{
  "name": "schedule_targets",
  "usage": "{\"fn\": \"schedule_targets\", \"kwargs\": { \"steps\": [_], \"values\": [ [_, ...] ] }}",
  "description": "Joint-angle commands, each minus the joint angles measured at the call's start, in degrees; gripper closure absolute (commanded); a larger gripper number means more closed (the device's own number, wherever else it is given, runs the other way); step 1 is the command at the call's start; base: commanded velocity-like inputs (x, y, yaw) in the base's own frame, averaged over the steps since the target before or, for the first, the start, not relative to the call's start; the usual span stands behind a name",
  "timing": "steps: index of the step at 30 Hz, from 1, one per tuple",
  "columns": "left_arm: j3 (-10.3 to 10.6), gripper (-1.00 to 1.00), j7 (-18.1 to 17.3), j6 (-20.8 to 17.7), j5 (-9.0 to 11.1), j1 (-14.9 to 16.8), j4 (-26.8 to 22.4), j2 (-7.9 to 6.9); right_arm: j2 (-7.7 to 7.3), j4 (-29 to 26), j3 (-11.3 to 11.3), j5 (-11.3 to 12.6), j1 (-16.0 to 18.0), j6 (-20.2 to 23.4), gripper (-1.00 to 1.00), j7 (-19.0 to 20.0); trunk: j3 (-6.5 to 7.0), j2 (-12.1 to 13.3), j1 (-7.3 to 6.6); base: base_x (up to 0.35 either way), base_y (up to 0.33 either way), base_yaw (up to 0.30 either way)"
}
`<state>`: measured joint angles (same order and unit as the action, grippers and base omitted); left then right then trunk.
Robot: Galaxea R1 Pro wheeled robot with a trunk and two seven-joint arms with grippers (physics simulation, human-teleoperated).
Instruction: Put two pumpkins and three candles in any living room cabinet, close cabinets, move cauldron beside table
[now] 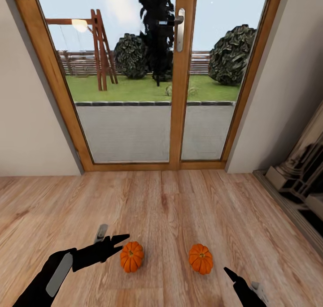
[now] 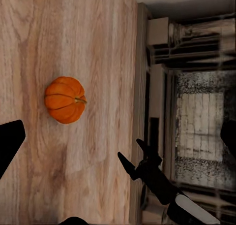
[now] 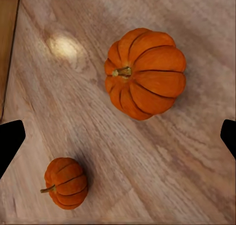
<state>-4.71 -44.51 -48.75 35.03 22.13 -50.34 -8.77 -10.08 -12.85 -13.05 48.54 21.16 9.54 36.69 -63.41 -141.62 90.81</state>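
Two orange pumpkins sit apart on the wooden floor: the left pumpkin (image 1: 131, 256) and the right pumpkin (image 1: 200, 258). My left gripper (image 1: 123, 243) is open, its fingers pointing right, past the left pumpkin, not touching. My right gripper (image 1: 232, 275) hovers low to the right of the right pumpkin. The right wrist view looks down on the right pumpkin (image 3: 146, 73) up close and the left pumpkin (image 3: 66, 182) farther off, with open fingertips (image 3: 11, 140) at the frame edges. In the left wrist view, one pumpkin (image 2: 65, 100) lies on the floor before the open right gripper (image 2: 131, 151).
A wood-framed glass patio door (image 1: 178, 96) stands straight ahead, flanked by pale walls. A dark fireplace surround (image 1: 300, 172) with a raised floor edge runs along the right. Bare wooden floor (image 1: 166, 208) stretches between the door and the pumpkins.
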Motion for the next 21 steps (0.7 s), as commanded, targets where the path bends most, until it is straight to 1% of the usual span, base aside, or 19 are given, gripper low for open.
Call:
{"fn": "schedule_targets", "kwargs": {
  "steps": [1, 3, 7, 10, 12, 15, 21],
  "values": [
    [-0.09, -1.0, -1.15, -0.31, -0.02, 0.02, 0.03, 0.0, -0.02, 0.05, -0.13, 0.56, 0.02, 1.17, -1.0, 0.9, -0.05, -0.02, -0.01, 0.0, 0.0, 0.0],
    [-0.11, -1.0, -2.18, -0.35, -0.04, 0.02, 0.13, -0.05, -0.03, 0.08, -0.13, 0.58, 0.02, 1.9, -1.0, 1.64, -0.05, -0.02, -0.01, 0.0, 0.0, 0.0],
    [-0.06, -1.0, -2.79, -0.37, -0.02, 0.02, 0.41, -0.1, -0.03, 0.17, -0.2, 0.75, 0.02, 2.33, -1.0, 2.15, -0.05, -0.02, -0.01, 0.0, 0.0, 0.0],
    [0.02, -1.0, -2.83, -0.38, 0.09, 0.02, 0.51, -0.05, -0.03, 0.3, -0.21, 1.94, 0.02, 2.39, -1.0, 2.28, -0.05, -0.02, -0.01, 0.04, 0.0, 0.0],
    [0.05, -1.0, -2.73, -0.38, -0.01, 0.02, 0.57, 0.0, -0.03, 0.4, -0.22, 2.49, 0.02, 2.41, -1.0, 2.32, -0.05, -0.02, -0.01, 0.198, 0.0, 0.0],
    [-0.05, -1.0, -2.87, -0.38, -0.1, 0.02, 0.48, -0.02, -0.04, 0.44, -0.22, 2.65, 0.02, 2.41, -1.0, 2.33, -0.05, -0.02, -0.01, 0.244, 0.0, 0.0],
    [0.12, -1.0, -2.74, -0.38, -0.13, 0.02, 0.51, 0.1, -0.03, 0.45, -0.22, 2.73, 0.02, 2.33, -1.0, 2.26, -0.05, -0.02, -0.01, 0.112, -0.026, 0.0]
  ]
}}
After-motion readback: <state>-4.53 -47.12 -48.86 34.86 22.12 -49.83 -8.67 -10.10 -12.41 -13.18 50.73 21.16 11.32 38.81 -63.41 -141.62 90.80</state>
